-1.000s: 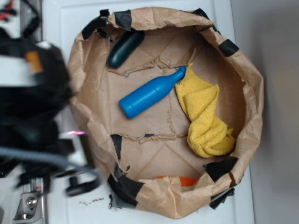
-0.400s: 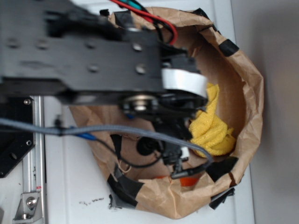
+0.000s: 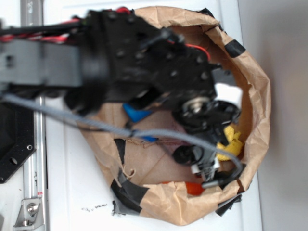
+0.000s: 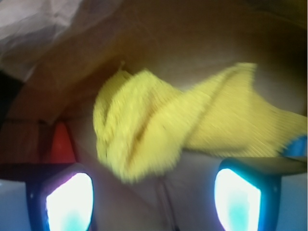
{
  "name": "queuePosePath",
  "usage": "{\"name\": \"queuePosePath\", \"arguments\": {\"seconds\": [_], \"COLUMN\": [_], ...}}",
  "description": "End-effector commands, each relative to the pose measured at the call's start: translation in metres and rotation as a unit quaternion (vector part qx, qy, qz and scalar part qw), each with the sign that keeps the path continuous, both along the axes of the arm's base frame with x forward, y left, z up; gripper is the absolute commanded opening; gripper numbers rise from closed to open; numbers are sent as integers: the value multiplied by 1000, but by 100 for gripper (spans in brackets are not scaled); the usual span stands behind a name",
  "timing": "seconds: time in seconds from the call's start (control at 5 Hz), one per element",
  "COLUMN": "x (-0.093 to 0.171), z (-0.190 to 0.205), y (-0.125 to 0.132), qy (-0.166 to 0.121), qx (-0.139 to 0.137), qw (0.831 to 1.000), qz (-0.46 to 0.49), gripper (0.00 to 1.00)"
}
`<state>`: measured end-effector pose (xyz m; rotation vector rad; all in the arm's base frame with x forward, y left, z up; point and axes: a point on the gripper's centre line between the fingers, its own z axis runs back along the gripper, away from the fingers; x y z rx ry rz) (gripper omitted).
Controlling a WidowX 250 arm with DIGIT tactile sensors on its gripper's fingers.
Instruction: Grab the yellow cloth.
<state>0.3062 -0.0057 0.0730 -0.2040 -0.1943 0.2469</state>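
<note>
Two pads spread wide: my claw [image 4: 154,199] sits w/ yellow cloth [image 4: 159,130] just ahead, centred, long axis running across the gap.

The arm [image 3: 120,62] is reaching in from the left, wrist angled down, grey cable [image 3: 144,134] trailing under it. In the wrist view the gripper [image 4: 154,192] is sitting wide open, both fingers [image 4: 67,199] spread apart at the bottom corners, gripping nothing.
</note>
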Motion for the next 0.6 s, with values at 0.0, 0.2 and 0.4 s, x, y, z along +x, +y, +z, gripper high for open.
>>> {"name": "queuePosePath", "arguments": {"seconds": [0.0, 0.2, 0.4], "x": [37, 29, 23], "z": [-11, -12, -12], "y": [-10, -8, -4], "qy": [-28, -24, -17], "qx": [32, 39, 48], "qw": [999, 999, 998], "qz": [4, 22, 25], "gripper": [100, 0, 0]}}
